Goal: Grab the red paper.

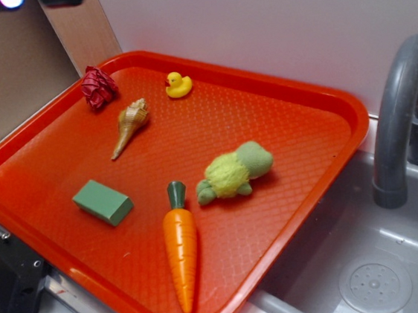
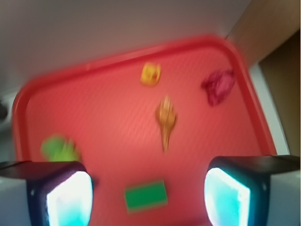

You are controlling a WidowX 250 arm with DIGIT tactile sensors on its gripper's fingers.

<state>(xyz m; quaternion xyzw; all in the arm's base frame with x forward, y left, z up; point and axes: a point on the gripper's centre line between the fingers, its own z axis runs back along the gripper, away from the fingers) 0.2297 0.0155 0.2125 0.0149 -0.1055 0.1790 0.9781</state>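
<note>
Crimson wad, the red paper (image 1: 98, 86), sat upper left of the exterior frame on the tray (image 1: 314, 93), looked light and crushable, so I'd pinch its bunched middle. Gripper (image 2: 148, 190) was wide open, empty. One each: duck (image 1: 178, 85), shell (image 1: 131, 124), green block (image 1: 103, 201), carrot (image 1: 181, 249), plush turtle (image 1: 234, 172)

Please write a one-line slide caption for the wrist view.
Open gripper hovers above the orange tray, with the red paper lying untouched near its far right corner.
</note>
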